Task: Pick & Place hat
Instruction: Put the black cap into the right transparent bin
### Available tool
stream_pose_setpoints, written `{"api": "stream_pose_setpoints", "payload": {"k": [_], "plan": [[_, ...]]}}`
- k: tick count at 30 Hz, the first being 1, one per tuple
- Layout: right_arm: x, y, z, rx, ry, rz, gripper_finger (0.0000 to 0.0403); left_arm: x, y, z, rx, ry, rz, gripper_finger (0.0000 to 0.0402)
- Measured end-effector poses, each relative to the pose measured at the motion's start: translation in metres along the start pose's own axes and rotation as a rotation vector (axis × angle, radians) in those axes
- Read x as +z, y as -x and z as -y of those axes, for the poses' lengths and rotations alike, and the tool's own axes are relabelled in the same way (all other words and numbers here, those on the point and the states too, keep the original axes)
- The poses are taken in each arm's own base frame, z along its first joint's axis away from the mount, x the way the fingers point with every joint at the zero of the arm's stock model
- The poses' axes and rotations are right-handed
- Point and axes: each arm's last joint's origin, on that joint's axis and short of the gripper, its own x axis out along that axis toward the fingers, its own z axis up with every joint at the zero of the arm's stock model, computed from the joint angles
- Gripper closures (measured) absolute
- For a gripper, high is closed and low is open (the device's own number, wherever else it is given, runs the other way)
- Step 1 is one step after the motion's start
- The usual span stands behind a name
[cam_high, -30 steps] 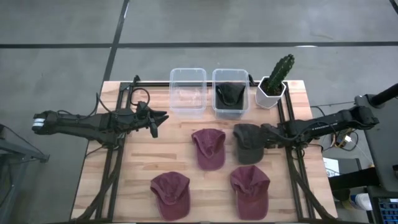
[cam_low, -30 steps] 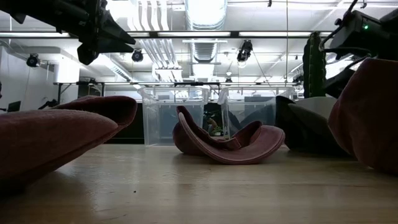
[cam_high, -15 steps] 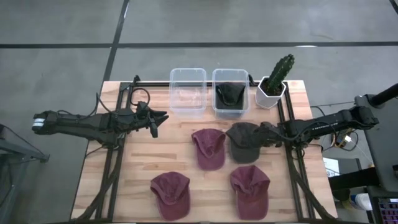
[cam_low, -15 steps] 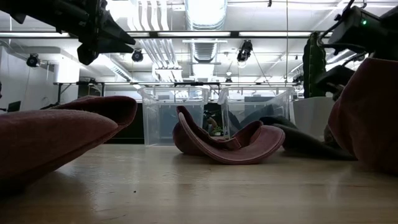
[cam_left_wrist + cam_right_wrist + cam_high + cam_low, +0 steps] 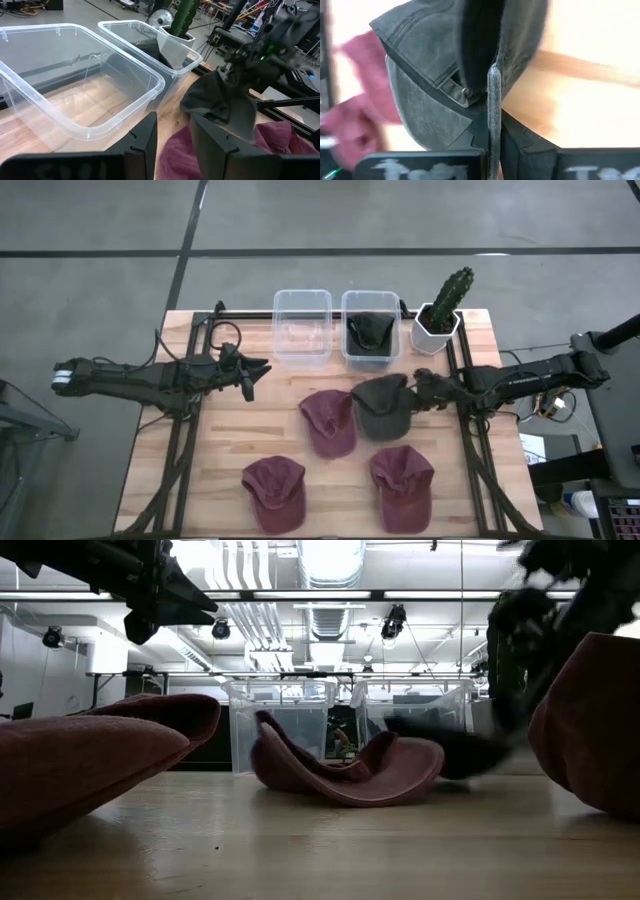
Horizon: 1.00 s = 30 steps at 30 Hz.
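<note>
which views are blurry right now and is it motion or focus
Low view: the right gripper and the dark grey hat are smeared, apparently by motion, while the nearest maroon hat looks soft, likely out of focus. Right wrist view: the pinched hat is sharp, the background streaked. Left wrist view: the far arm is blurred. High view: sharp.

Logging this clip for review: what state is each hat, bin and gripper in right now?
Dark grey hat: held by the right gripper, overlapping the maroon hat beside it.
Right gripper: shut on the dark grey hat.
Left gripper: open, holding nothing.
Left bin: empty.
Right bin: holds one dark hat.
Three maroon hats: lying on the table.
</note>
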Motion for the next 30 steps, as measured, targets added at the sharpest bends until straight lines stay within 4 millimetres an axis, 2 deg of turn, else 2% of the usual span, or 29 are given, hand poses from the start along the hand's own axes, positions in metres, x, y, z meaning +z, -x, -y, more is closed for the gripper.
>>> {"api": "stream_pose_setpoints", "payload": {"k": [7,13,18,24,30], "plan": [[0.003,0.062,-0.036,0.126,0.058,-0.042,0.0390,0.002,0.000,0.001,-0.003,0.001,0.004,0.0291],[0.005,0.119,-0.069,0.337,0.147,-0.032,0.0390,0.002,0.000,0.001,-0.003,0.002,0.004,0.0291],[0.004,0.150,-0.088,0.451,0.220,-0.033,0.0390,0.001,0.000,0.001,-0.003,0.004,0.004,0.0291],[0.001,0.165,-0.103,0.500,0.288,-0.039,0.0390,0.001,0.000,0.000,-0.003,0.012,0.002,0.0291],[0.002,0.155,-0.109,0.454,0.289,0.038,0.0390,0.001,0.000,0.000,-0.004,0.013,0.004,0.0291]]}}
